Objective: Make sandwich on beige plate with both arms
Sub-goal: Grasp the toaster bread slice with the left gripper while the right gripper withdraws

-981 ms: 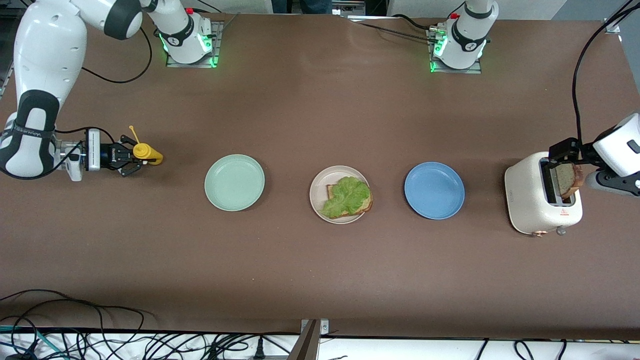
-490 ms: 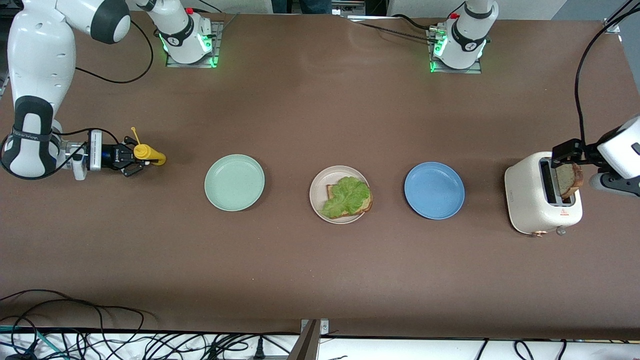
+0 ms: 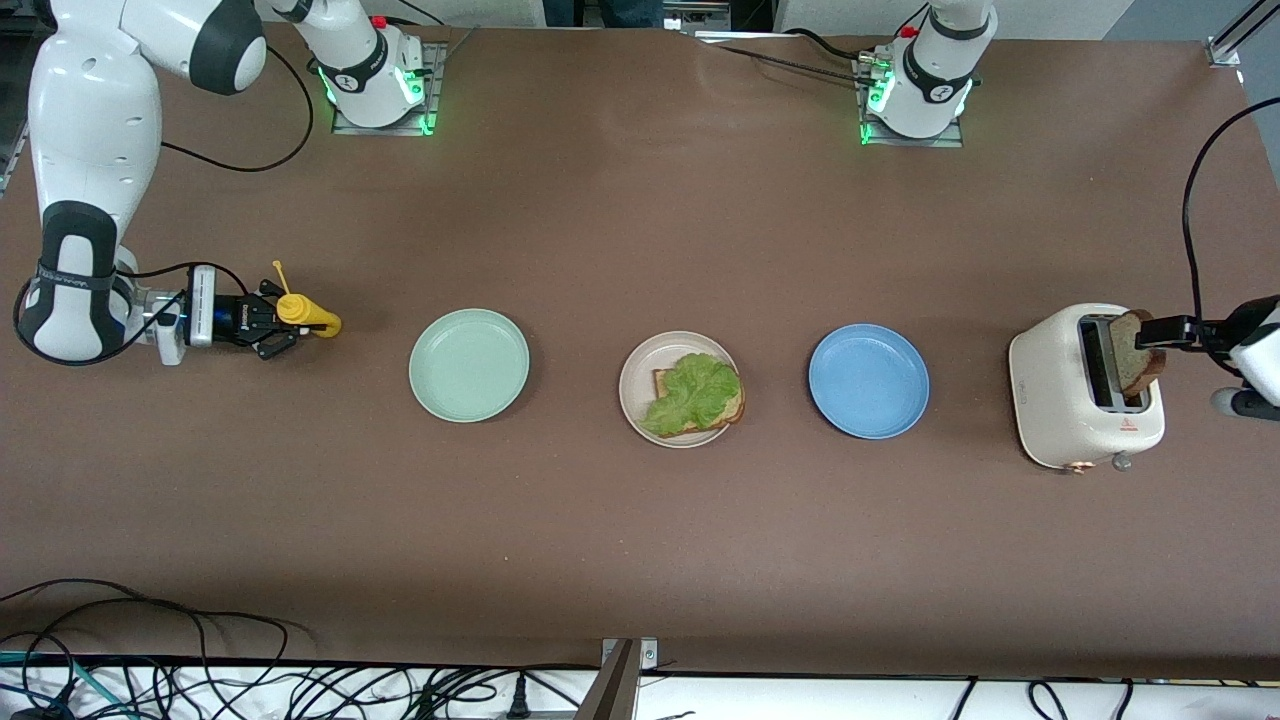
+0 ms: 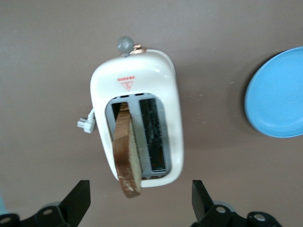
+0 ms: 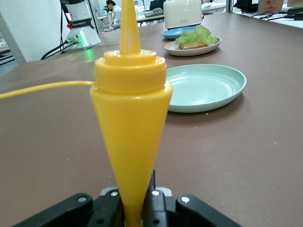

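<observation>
A brown table point(image 3: 640, 520) fills the front view, with cables along its near edge and the two arm bases at its far edge.

The task is judged about half done. On the beige plate point(image 3: 634, 392), at the middle of the table, one bread slice point(image 3: 735, 408) is laid with a lettuce leaf point(image 3: 692, 392) spread over it; no top slice is on it yet. The second slice point(image 4: 127, 151) is seen tilted in one slot of the toaster point(image 3: 1085, 388), at the left arm's end of the table, and is not gripped. What is left, as judged from this, is for that slice to be lifted out, carried over and laid on the lettuce.

The left gripper point(image 4: 138, 204) is held over the toaster with its fingers spread wide, one at each side of the slice's end and clear of it. The right gripper point(image 3: 268, 329) is set low at the right arm's end of the table and is closed on a yellow bottle point(image 3: 305, 315), which is upright.

Counted from largest to smallest: one table, two arms, one toaster, three plates (mint point(image 3: 469, 364), beige, blue point(image 3: 868, 380)), two bread slices, one lettuce leaf, one bottle.
</observation>
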Robot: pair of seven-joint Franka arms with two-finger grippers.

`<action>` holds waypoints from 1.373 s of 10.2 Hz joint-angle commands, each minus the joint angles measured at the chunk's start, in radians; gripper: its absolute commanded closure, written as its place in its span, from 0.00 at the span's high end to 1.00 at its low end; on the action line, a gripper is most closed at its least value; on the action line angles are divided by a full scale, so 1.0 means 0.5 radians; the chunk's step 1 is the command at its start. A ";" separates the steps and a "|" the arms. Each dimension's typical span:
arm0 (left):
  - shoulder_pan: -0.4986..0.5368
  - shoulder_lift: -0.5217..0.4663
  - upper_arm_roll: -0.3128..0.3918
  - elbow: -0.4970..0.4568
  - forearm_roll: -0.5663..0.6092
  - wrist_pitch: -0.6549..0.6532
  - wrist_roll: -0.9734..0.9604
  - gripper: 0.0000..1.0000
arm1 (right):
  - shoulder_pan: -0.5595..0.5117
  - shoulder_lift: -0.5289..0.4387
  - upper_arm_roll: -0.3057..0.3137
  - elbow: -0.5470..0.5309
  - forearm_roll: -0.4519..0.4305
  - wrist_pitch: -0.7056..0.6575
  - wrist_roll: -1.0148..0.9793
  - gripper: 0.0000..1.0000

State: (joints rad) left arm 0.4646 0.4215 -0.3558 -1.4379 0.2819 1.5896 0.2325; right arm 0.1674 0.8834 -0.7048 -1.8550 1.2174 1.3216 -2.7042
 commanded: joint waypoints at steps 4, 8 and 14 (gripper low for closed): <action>0.246 -0.054 -0.025 -0.416 -0.030 0.324 -0.057 0.90 | -0.025 0.022 0.001 0.032 0.035 -0.023 0.055 1.00; 0.249 -0.051 -0.028 -0.444 -0.109 0.312 -0.167 0.00 | -0.129 0.019 -0.008 0.124 -0.005 -0.060 0.101 1.00; 0.246 -0.100 -0.040 -0.276 -0.146 0.080 -0.143 0.00 | -0.347 -0.003 -0.035 0.843 -0.407 -0.302 0.718 1.00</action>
State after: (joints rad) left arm 0.5832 0.4015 -0.3674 -1.6179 0.2304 1.7078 0.1577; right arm 0.0021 0.8781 -0.7203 -1.5670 1.0590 1.2415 -2.4977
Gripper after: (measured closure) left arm 0.872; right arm 0.000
